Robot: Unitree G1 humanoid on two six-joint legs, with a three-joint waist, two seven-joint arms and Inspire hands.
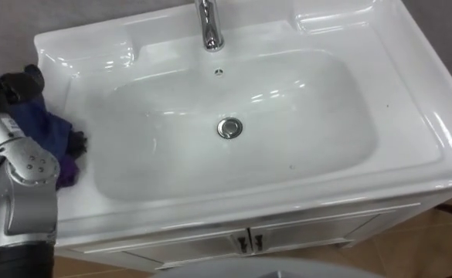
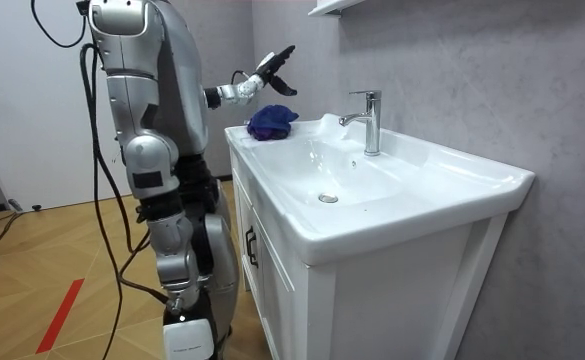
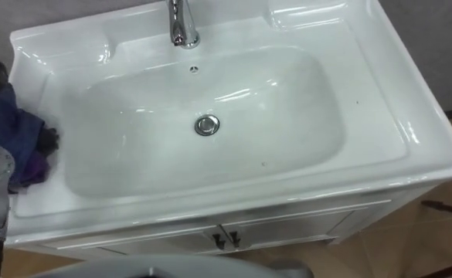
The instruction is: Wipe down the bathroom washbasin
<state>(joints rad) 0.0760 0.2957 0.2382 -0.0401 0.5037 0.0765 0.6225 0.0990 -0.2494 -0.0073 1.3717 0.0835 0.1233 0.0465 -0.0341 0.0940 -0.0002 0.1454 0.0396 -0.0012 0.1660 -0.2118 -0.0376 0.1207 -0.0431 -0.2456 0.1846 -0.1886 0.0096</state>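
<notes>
Left eye view: a blue cloth (image 1: 46,127) lies bunched on the left rim of the white basin (image 1: 411,100), outside the bowl. The left hand (image 1: 17,83) shows at the cloth's far edge. A tap (image 1: 209,27) stands at the back, and the drain (image 1: 229,128) sits mid-bowl.

Room view: the robot stands at the cabinet front. The left hand is raised above the cloth with its fingers straight, holding nothing. The right hand (image 2: 198,186) is low at the waist, and I cannot tell its state.

Right eye view: the cloth is on the same rim.
</notes>
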